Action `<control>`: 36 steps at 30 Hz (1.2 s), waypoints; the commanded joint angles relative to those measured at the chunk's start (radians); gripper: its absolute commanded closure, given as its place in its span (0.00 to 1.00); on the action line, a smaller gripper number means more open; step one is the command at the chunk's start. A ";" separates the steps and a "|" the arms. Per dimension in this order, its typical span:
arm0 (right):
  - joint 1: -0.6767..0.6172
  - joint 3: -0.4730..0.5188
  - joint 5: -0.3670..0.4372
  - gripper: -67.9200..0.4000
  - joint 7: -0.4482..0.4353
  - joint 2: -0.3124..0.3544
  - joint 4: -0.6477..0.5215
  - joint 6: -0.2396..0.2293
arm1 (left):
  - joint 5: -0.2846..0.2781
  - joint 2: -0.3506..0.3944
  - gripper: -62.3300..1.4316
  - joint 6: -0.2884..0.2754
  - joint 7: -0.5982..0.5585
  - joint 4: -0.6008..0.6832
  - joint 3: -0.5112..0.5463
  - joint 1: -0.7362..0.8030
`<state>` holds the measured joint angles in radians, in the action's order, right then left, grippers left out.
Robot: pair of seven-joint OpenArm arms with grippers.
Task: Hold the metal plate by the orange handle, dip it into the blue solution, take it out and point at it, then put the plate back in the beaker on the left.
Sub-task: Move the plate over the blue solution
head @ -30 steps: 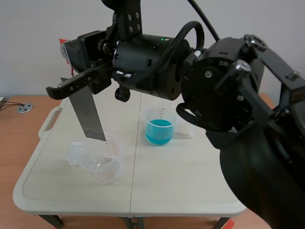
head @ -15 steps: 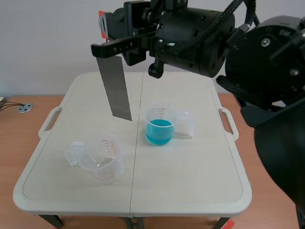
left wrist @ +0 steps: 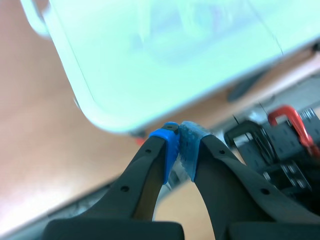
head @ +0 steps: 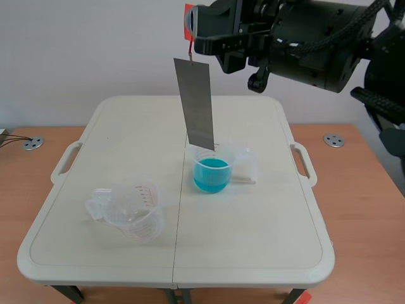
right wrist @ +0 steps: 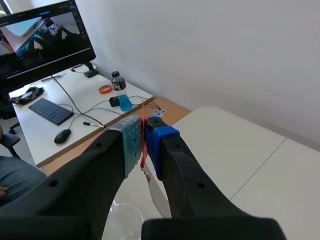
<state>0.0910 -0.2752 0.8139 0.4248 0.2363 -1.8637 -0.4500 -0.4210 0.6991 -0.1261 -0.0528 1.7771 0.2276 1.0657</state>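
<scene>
Step in hand, by the look of it: carrying to the dip. Handle taken, plate not yet wet.

Pinches the orange handle [right wrist: 143,131] in the right gripper [right wrist: 143,134], pads nearly together with only the thin tab between them. Hangs the plate [head: 198,104] from that tab high over the table [head: 253,247], slightly tilted, lower edge level with the rim of the blue beaker [head: 211,166] in the scene view. Hard to tell whether over the mouth or just behind it, but clearly above the solution [head: 211,174]. Leaves the empty beaker [head: 130,214] well apart to the left, standing upright.

Moves the left gripper [left wrist: 179,137] low, off the table's edge, fingertips pressed on each other with nothing between.

Next, most likely: centre the lower edge over the mouth, then lower straight down. Guard against swing on so thin a tab, with the risk of clipping the rim and tipping a light beaker. Stop short of the bottom and wet the lower part only, with the handle dry. Mind the blue beaker's handle close by on the way down. Afterwards, lift clear and bring the left gripper up for the pointing.
</scene>
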 commanded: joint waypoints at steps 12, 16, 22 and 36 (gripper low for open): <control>0.100 0.024 0.096 0.97 -0.030 0.075 0.016 0.042 | -0.006 0.043 0.95 -0.113 -0.001 0.019 -0.075 -0.295; 0.126 0.025 0.108 0.97 -0.031 0.075 0.079 0.039 | -0.006 0.050 0.95 -0.132 0.010 0.019 -0.141 -0.399; 0.177 0.024 0.123 0.97 -0.043 0.074 0.169 0.030 | -0.006 0.050 0.95 -0.132 0.075 0.015 -0.254 -0.564; 0.271 0.018 0.163 0.97 -0.076 0.074 0.347 -0.023 | -0.003 -0.013 0.95 -0.132 0.141 -0.145 -0.532 -0.949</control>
<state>0.3302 -0.2573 0.9623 0.3706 0.3103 -1.5063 -0.4725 -0.4202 0.6983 -0.2623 0.1005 1.6379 -0.3058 0.1272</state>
